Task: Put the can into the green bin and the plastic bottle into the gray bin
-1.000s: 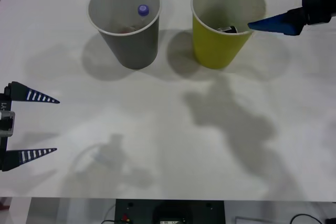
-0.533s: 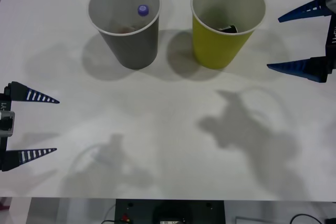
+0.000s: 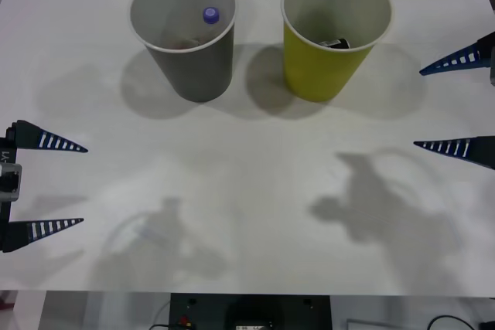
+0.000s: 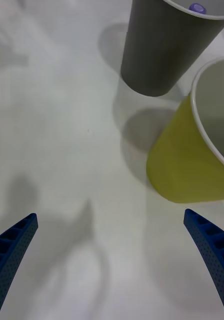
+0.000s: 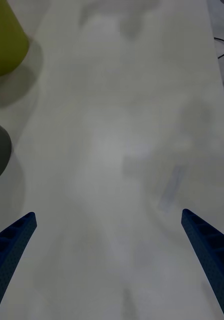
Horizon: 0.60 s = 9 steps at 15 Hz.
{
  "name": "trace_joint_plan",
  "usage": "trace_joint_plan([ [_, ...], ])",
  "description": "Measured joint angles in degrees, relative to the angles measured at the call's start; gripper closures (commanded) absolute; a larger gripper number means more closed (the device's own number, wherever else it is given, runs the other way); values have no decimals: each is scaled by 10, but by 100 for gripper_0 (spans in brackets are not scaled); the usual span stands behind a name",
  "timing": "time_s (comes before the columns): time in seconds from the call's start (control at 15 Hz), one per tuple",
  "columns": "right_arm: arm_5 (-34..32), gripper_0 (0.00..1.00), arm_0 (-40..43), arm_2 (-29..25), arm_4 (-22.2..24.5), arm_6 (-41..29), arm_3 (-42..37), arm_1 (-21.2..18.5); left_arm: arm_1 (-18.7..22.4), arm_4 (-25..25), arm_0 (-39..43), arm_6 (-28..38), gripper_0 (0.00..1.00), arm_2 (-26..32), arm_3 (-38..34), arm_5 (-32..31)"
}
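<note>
Though the can (image 3: 335, 42) lay deep in the green bin (image 3: 325, 67) at upper right, just a dark sliver showed. Inside the gray bin (image 3: 189, 52) at upper left, the plastic bottle (image 3: 210, 15) showed mainly its violet cap. Both sat on the white tabletop (image 3: 247, 191). Right hand (image 3: 456, 104) at right edge and left hand (image 3: 46, 185) at left edge were spread, empty.

1. Setting: a laboratory-style robot test bench.
2. Evidence: plain white table (image 3: 232, 191); black equipment unit (image 3: 249, 311) with cables (image 3: 456, 321) below its edge at 6 o'clock.
</note>
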Motion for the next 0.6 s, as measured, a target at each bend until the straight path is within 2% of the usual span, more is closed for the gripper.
trace_joint_plan([
  [0.27, 0, 0, 57, 0, 2, 7, -36, -12, 0, 0, 0, 0, 0, 0, 0, 0],
  [0.6, 0, 0, 113, 0, -17, 10, -41, -15, 0, 0, 0, 0, 0, 0, 0, 0],
])
